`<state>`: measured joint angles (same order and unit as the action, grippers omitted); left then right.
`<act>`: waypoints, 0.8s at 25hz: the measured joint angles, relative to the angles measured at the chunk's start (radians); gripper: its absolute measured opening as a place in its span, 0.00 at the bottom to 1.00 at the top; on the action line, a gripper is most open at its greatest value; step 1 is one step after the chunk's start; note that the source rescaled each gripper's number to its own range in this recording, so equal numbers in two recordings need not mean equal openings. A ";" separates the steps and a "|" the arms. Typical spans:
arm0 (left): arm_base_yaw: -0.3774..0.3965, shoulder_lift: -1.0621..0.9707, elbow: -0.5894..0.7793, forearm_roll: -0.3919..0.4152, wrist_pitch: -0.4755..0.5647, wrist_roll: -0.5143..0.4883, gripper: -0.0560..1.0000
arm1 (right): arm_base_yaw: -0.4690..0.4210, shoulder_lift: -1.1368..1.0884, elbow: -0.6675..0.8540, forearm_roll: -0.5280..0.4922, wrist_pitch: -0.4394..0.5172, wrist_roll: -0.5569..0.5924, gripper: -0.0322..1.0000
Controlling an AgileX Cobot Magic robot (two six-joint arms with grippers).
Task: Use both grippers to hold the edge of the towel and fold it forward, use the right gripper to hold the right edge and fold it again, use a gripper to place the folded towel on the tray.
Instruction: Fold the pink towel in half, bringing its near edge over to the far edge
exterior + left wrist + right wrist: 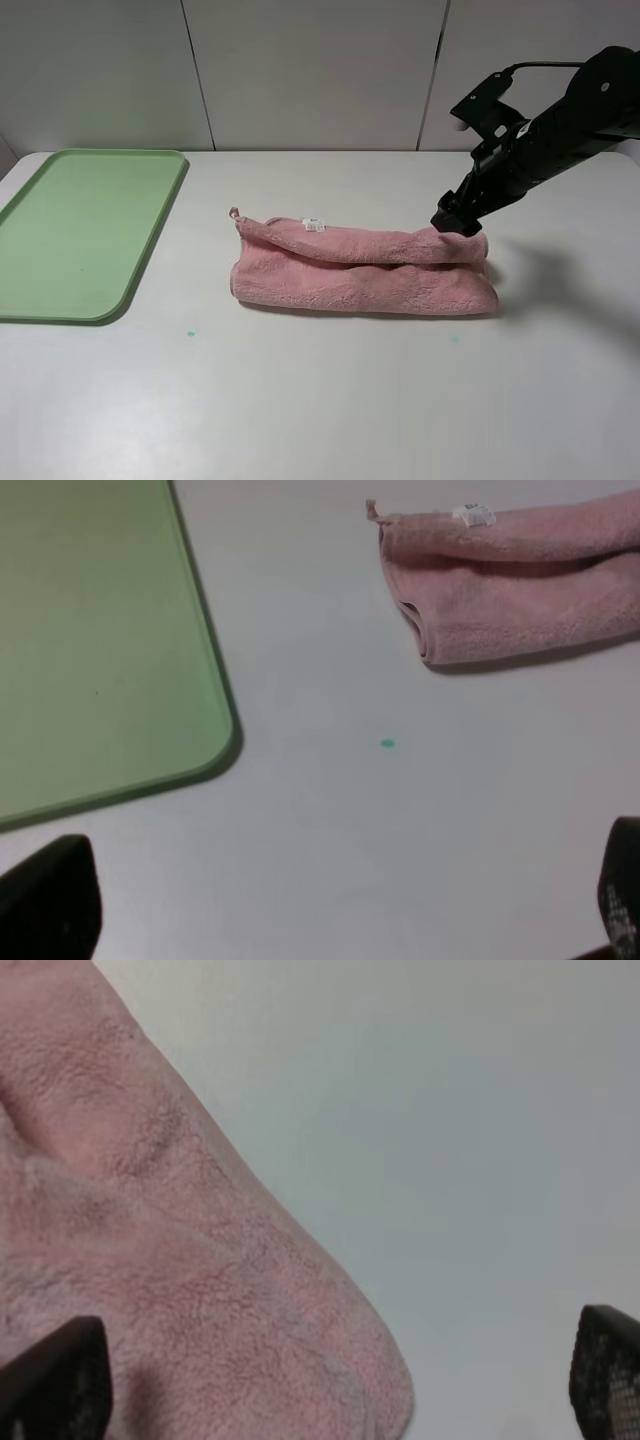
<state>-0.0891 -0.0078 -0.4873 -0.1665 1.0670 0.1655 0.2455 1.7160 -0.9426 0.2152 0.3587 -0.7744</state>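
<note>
The towel (365, 268) lies near the middle of the white table (330, 400), folded into a long pink roll-like band with two layers. Its small white label (313, 225) sits on the upper layer near the far edge, and the tiny loop (234, 212) sticks out at the left far corner. The tray (80, 230) rests at the left side of the table, well apart from the towel, and nothing lies on it.

The right gripper (458, 222) comes down slanted from the right and its tip is above the right end of the towel. In the right wrist view its two fingertips (55, 1380) stand wide apart, with the towel's end below them; the claw is open and is not closed on the cloth.

The left gripper (336, 900) shows only in its own wrist view. Its jaws are also wide open, above bare table, near the tray's rounded corner and a small green speck (387, 743). It holds nothing.
</note>
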 joint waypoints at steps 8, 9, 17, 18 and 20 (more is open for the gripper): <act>0.000 0.000 0.000 -0.001 0.000 0.000 1.00 | 0.000 0.000 0.000 -0.015 -0.008 -0.035 1.00; 0.000 0.000 0.000 -0.001 0.000 0.000 1.00 | 0.000 0.000 0.000 -0.015 -0.008 -0.051 1.00; 0.000 0.000 0.000 -0.001 0.000 0.000 1.00 | 0.003 0.000 0.000 -0.007 -0.010 -0.292 1.00; 0.000 0.000 0.000 -0.001 0.000 0.000 1.00 | 0.003 0.000 0.000 -0.003 -0.014 -0.319 1.00; 0.000 0.000 0.000 -0.001 0.000 0.000 1.00 | 0.020 0.003 0.000 -0.002 -0.027 -0.372 1.00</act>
<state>-0.0891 -0.0078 -0.4873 -0.1676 1.0670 0.1655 0.2650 1.7193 -0.9426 0.2134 0.3320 -1.1468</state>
